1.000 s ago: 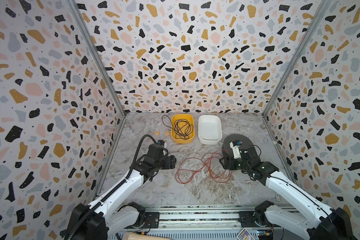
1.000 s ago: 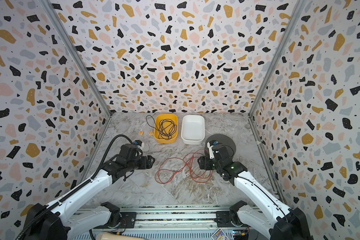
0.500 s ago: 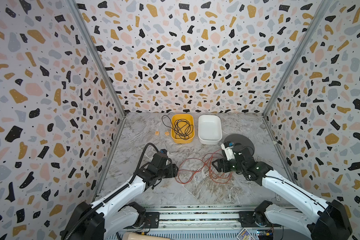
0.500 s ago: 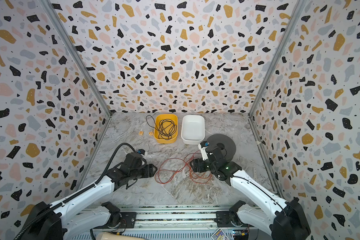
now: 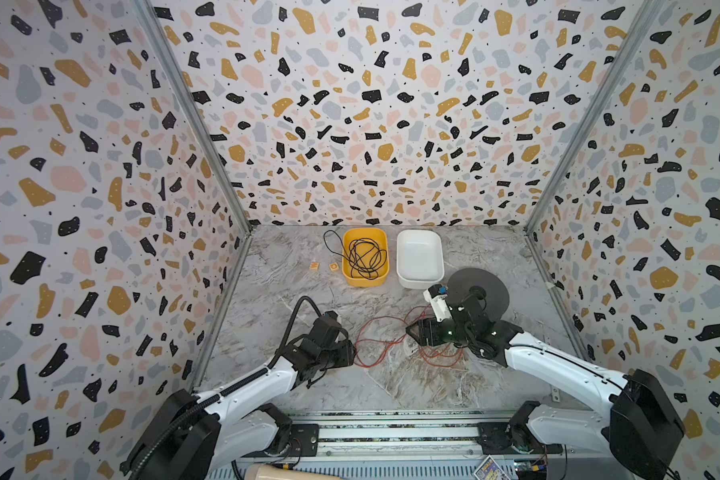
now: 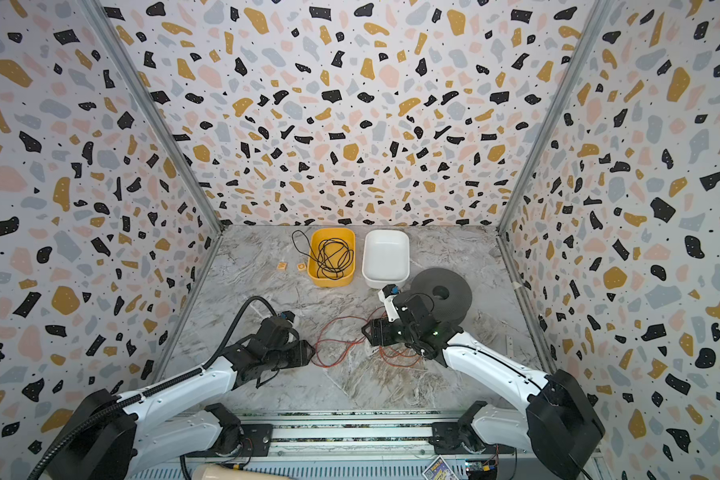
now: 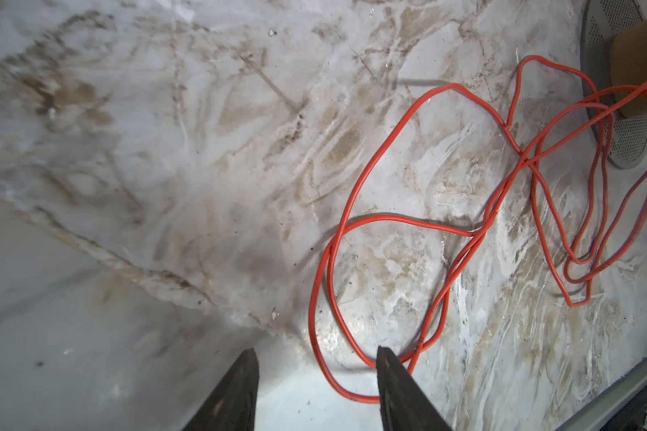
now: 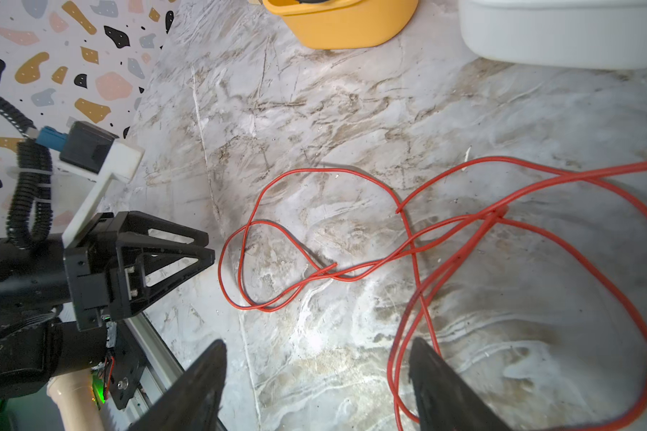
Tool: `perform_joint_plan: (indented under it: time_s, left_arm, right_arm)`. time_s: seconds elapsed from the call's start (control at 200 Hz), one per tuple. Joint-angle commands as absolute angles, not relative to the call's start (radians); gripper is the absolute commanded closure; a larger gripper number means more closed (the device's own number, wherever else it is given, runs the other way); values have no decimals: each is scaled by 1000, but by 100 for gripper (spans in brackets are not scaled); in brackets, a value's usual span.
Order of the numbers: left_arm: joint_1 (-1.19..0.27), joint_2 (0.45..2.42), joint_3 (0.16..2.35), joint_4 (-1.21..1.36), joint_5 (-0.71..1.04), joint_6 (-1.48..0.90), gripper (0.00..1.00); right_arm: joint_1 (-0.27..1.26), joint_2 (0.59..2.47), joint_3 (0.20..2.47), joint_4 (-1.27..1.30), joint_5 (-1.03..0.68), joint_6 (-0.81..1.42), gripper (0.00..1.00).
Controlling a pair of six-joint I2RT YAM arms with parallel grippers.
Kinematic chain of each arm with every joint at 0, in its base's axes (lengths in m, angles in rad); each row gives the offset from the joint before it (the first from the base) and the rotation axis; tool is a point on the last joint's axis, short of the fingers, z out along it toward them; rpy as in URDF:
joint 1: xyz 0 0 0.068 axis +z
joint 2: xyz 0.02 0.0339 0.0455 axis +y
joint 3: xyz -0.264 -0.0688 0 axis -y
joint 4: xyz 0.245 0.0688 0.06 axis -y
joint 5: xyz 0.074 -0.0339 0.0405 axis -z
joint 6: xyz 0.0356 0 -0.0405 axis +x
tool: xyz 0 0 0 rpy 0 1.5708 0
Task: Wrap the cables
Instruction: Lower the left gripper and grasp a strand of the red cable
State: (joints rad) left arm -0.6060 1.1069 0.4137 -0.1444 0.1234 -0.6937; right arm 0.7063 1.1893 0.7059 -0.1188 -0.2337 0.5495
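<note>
The cables are one long red-orange wire point(image 5: 379, 345) point(image 6: 337, 345) lying in loose loops on the marble floor between both arms. My left gripper point(image 5: 352, 353) point(image 6: 310, 353) sits low at the loops' left end. In the left wrist view it point(image 7: 316, 350) is open, and the end loop of the wire point(image 7: 352, 209) curves between its fingers without being pinched. My right gripper point(image 5: 410, 332) point(image 6: 364, 332) hovers over the loops' right part. The right wrist view shows it point(image 8: 316, 341) open, with two strands of the wire point(image 8: 314, 171) running just inside one finger point(image 8: 437, 380).
A yellow tub point(image 5: 364, 280) holding a thin black wire stands at the back, a white tub point(image 5: 418, 283) next to it. A dark round spool point(image 5: 489, 286) lies behind the right gripper, with the red wire running toward it. Two small wooden blocks point(image 5: 314, 265) lie left of the yellow tub.
The left gripper has come down and forward to the wire's left loop, its jaws narrowing. The right gripper has shifted left over the wire, uncovering the spool.
</note>
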Motion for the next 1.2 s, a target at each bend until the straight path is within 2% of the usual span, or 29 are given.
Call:
perform_joint_plan:
  time_s: [0.0,0.24,0.411,0.551,0.616,0.836,0.976,1.191]
  left_arm:
    - [-627,1122,394,-63,130,-740,49]
    - [-669,1177,385,-29,98,-773,52]
    - [-680,1215,363,19,87,-796,60]
    - [-681,1230,371,16,73,-796,90]
    - [-681,1211,394,-18,68,-781,100]
    - [-676,1110,656,-322,22,-631,100]
    - [-671,1110,832,-468,35,-549,100]
    - [-653,1133,975,-576,174,-435,100]
  right_arm:
    - [707,1135,726,-124,-187,563,23]
    - [704,1120,724,-133,-173,564,23]
    - [703,1128,721,-128,-181,563,23]
    - [703,1134,726,-133,-181,559,24]
    - [702,1128,719,-134,-178,558,24]
    - [690,1098,698,-148,-169,545,24]
    - [679,1100,708,-165,-168,534,23]
    - [673,1083,694,-169,-167,533,24]
